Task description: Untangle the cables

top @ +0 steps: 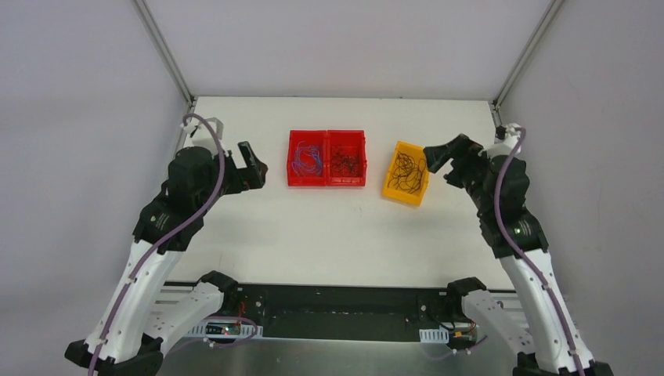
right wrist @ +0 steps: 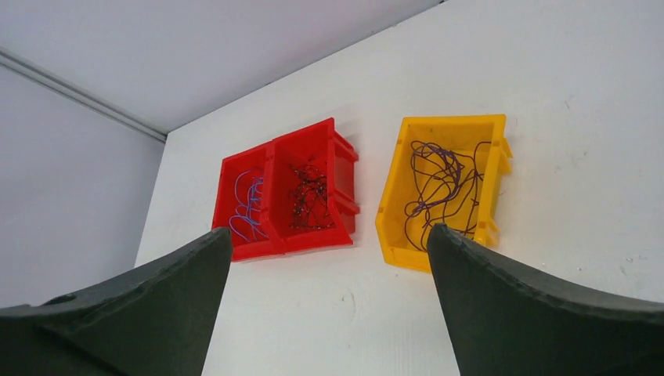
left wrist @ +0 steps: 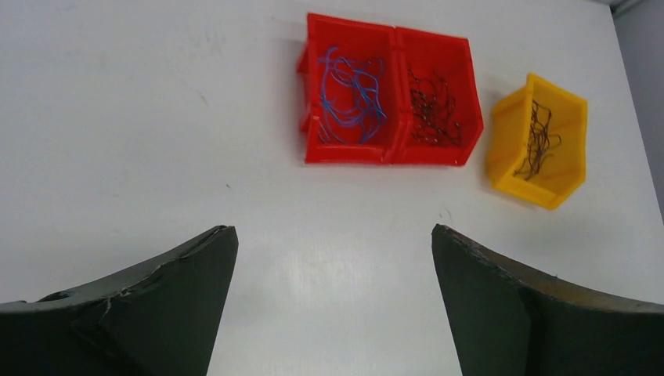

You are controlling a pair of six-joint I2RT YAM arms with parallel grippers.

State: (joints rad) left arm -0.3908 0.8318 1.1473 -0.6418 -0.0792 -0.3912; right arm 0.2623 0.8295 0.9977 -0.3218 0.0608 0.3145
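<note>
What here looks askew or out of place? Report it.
Only the yellow plastic bin stands out: it sits apart from the two joined red plastic bins and is turned at an angle to them. The thin wires are all inside bins: blue, dark red, black. Nothing is spilled on the white table.

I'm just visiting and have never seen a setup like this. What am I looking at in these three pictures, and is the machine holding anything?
These are two robot arms at a white table. One picture looks down from above; the other two come from cameras on each wrist, with dark fingers at the bottom. The left claw and right claw are both open and hold nothing. On the table lie two joined red bins, with blue cables and dark red cables, and a yellow bin with dark cables.
</note>
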